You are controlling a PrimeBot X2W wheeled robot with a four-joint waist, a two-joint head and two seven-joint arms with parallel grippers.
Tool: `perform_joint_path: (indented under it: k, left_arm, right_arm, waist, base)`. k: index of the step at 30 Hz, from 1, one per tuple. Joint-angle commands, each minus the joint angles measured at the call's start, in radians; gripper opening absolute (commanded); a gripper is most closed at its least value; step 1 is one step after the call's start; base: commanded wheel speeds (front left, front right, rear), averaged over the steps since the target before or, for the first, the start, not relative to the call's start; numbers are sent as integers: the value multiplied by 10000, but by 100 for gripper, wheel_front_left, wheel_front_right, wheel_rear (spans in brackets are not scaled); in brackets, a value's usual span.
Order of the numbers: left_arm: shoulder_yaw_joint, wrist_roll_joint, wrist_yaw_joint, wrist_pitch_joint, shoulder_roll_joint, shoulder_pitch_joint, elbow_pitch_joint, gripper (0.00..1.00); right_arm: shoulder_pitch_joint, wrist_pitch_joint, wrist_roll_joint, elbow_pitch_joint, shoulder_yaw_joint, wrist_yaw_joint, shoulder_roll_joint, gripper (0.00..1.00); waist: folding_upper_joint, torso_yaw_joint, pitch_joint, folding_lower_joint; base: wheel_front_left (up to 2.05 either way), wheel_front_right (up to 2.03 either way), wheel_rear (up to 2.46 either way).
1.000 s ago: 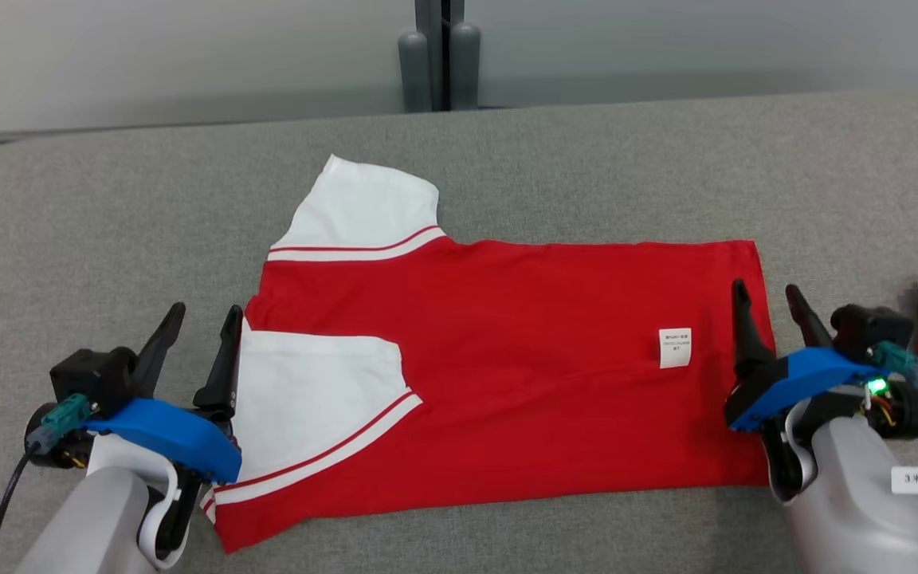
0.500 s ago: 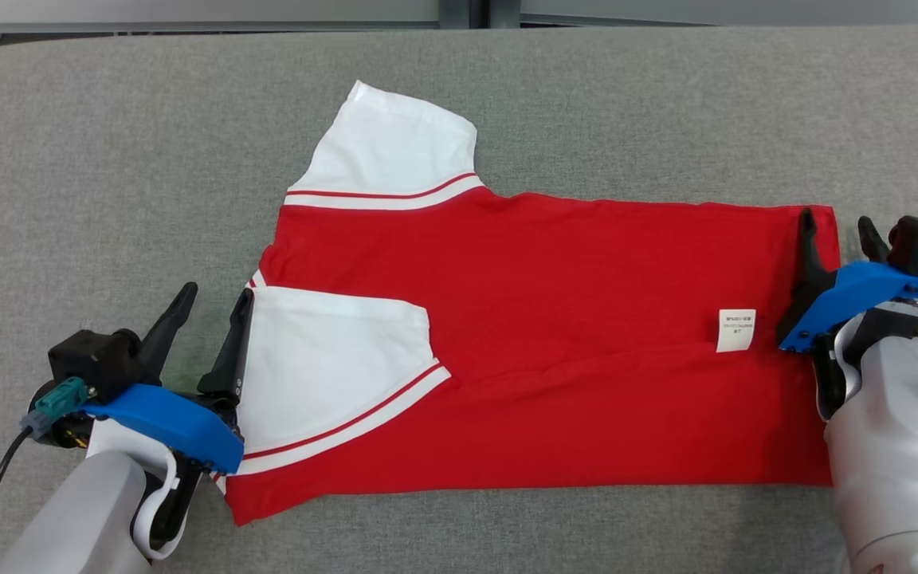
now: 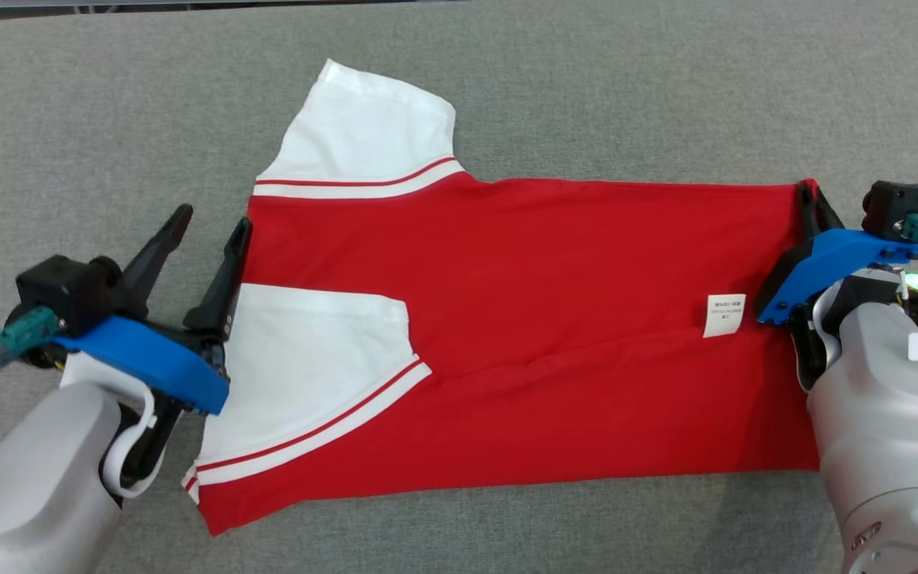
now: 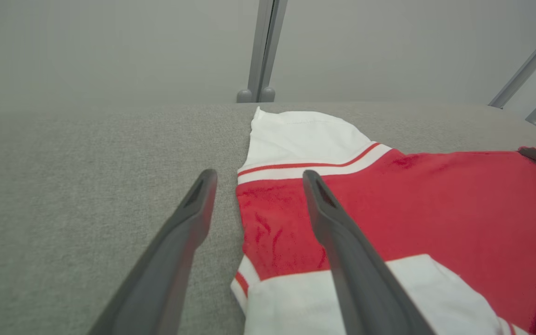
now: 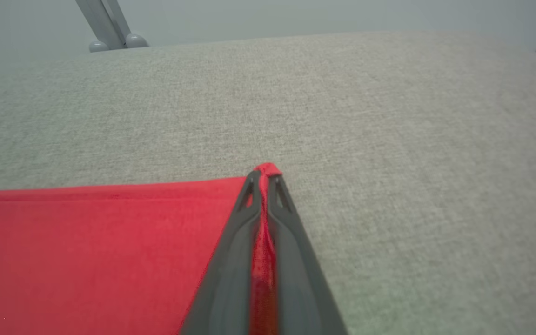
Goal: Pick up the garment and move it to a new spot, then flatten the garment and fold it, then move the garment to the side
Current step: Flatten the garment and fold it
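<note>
Between pinching jaws of right gripper, corner of red-and-white knit garment, left gripper spread astride its edge, coarse grey tabletop.

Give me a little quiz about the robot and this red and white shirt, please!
1. True or false: the right end effector is shut on a corner of the garment.
2. Pick one. The left end effector is:
A) open, with one finger on each side of the garment's edge
B) shut on a white sleeve
C) holding the garment up in the air
3. Fill the gap: the small white label lies nearer the ____ end effector.

Key: 1 true; 2 A; 3 right.
</note>
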Motion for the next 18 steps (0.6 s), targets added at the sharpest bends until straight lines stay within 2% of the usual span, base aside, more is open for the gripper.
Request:
perform_joint_path:
  k: [1,4,8,13,18]
  left_arm:
    - [-134,-108,13,-23,74,-330,-47,100]
    - [-691,-507,13,10,380,-1204,90,100]
    - [-1168,-992,13,216,419,-2402,689,100]
    - [-1301,-1579,13,577,260,-3583,1849,100]
    - [-1390,-1799,13,1051,246,-4372,3003,100]
  right_arm:
    - [-212,-72,92,45,55,-3,-65,0]
    - [-555,-78,579,-33,633,-3,-68,0]
    - [-878,-78,1689,-211,1908,-3,-71,0]
    - [-859,-77,3543,-716,4098,-5,-62,0]
    - [-302,-77,5244,-1742,6173,-3,-59,0]
  waist:
    - [-2,-79,7,0]
    - [-2,-357,197,0]
    - [-2,-802,519,0]
    - [-2,-1426,902,0]
    - [-2,-2011,1167,0]
  base:
    - [0,0,0]
    - [0,0,0]
    - [0,0,0]
    - [0,0,0]
    - [0,0,0]
